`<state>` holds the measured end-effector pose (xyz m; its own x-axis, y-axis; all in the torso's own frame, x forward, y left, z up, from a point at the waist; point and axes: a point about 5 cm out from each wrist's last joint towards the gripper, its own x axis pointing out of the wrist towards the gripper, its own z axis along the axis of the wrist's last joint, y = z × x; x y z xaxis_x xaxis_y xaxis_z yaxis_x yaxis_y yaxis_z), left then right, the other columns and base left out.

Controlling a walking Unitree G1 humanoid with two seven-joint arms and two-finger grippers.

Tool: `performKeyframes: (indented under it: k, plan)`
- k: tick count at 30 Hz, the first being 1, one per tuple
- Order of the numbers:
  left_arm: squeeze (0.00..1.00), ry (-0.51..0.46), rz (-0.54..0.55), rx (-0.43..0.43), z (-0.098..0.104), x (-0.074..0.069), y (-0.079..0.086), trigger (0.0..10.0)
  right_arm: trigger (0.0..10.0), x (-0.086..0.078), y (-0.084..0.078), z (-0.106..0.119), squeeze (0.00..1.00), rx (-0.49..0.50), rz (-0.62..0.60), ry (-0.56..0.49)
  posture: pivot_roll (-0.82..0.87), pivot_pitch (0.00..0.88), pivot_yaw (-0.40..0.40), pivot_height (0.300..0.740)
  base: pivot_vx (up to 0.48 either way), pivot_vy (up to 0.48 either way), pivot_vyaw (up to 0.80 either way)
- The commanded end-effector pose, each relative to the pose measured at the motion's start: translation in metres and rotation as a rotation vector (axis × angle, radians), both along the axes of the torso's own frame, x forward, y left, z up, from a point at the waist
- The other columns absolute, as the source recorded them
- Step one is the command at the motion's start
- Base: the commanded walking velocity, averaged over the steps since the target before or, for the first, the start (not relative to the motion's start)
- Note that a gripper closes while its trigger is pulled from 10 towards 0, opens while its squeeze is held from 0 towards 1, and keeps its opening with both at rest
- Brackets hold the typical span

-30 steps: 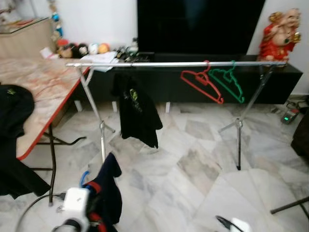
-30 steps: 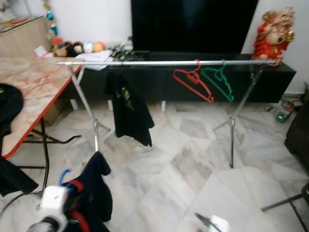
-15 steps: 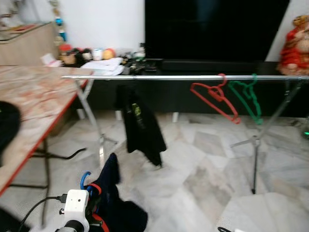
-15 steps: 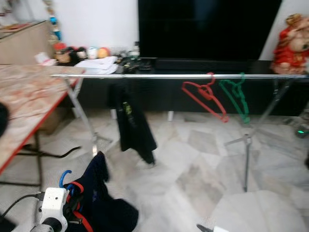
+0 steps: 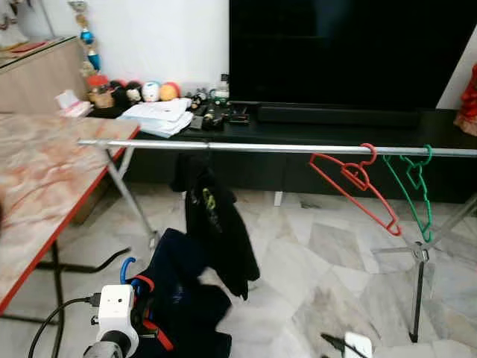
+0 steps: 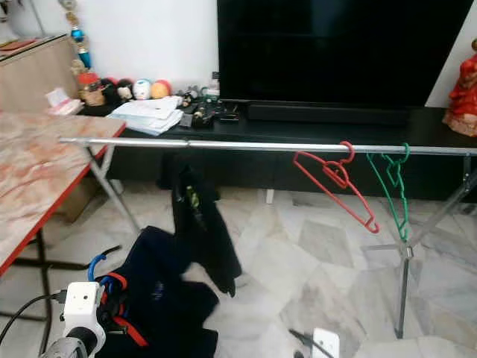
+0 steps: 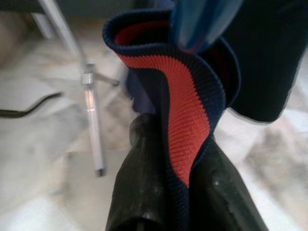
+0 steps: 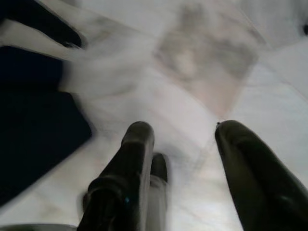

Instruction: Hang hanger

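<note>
left gripper pinching navy garment, no legible writing

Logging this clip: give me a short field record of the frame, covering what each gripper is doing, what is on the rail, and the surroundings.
left gripper: shut on the navy garment, pinching its red-and-navy ribbed collar; blue hanger hook sticks out beside it
right gripper: open, holds nothing, above the marble floor
rail: black shirt, red hanger, green hanger
task state: held garment not yet on the rail
surroundings: table on the robot's left; TV behind the rail
</note>
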<state>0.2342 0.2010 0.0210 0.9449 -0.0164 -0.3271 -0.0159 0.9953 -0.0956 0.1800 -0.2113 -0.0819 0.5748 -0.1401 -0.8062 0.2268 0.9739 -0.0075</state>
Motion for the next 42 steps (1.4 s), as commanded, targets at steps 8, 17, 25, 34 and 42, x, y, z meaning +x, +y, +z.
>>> performKeyframes:
  k: [8,17,25,34,42]
  plan:
    - [0.0,-0.018,0.03,0.052,0.004,0.002,0.01,10.0,10.0,-0.004,0.003,-0.002,0.0,-0.02,0.058,0.021,0.05,0.015,0.017,0.74,0.0,-0.053,0.07]
    - [0.0,-0.019,-0.003,0.052,0.005,0.006,0.006,10.0,10.0,0.002,0.025,-0.003,0.0,0.008,0.074,0.01,0.04,0.004,0.032,0.74,0.0,-0.43,0.26]
    - [0.0,-0.027,-0.008,0.039,0.004,0.011,-0.001,10.0,10.0,-0.005,0.024,-0.006,0.0,-0.014,0.096,0.04,0.02,0.0,0.017,0.74,0.0,-0.427,0.0]
    - [0.0,-0.034,0.032,0.032,0.003,0.006,0.002,10.0,10.0,-0.015,0.018,-0.01,0.0,-0.015,0.122,0.06,0.04,0.0,-0.007,0.74,0.0,-0.422,0.0]
    - [0.0,-0.038,0.018,0.03,0.001,0.006,-0.001,10.0,10.0,-0.024,0.013,-0.012,0.0,-0.007,0.13,0.066,0.03,0.0,0.009,0.74,0.06,-0.412,0.0]
